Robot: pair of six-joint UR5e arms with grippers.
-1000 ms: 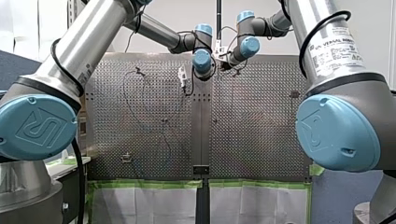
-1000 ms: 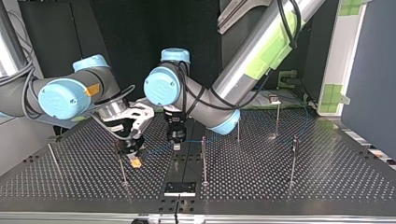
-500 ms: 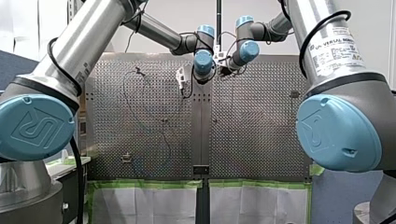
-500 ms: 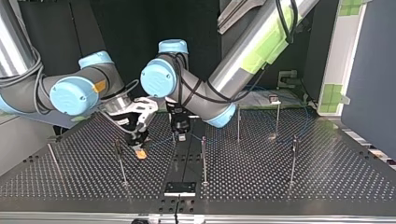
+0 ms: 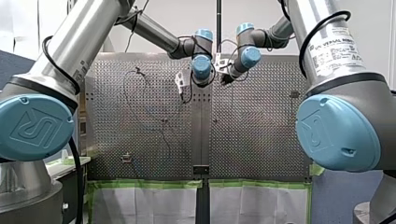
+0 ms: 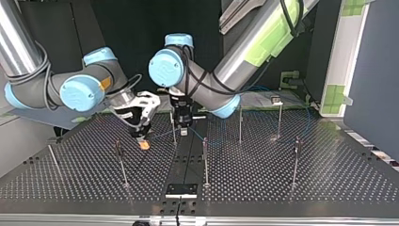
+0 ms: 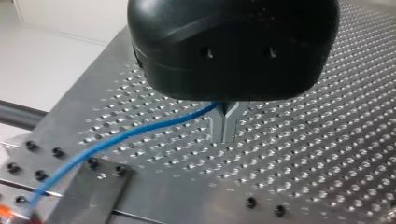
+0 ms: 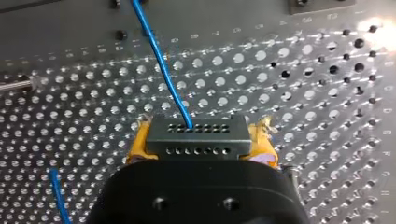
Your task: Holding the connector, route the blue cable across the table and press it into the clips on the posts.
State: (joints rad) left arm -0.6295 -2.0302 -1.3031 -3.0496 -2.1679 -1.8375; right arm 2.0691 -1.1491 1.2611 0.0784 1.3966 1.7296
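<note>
Top view, bottom centre: dark plate [image 6: 181, 189] on the perforated table [image 6: 282, 188], near posts [image 6: 205, 160] just behind. Mid-frame, left of centre: right gripper [image 6: 142, 142] clamped on the connector [image 8: 196, 135], yellow pads [image 8: 135, 147] either side, blue cable [image 8: 161, 60] running out ahead. Just right of it: left gripper [image 6: 183, 132], metal fingers [image 7: 219, 126] pinched on the cable. Upper right: far posts [image 6: 279, 117].

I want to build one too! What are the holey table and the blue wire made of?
The grey perforated table looks like metal with a shiny silver finish: glare shines off it. The thin blue cable seems plastic-coated: it is smooth, evenly coloured and bends in soft curves.
</note>
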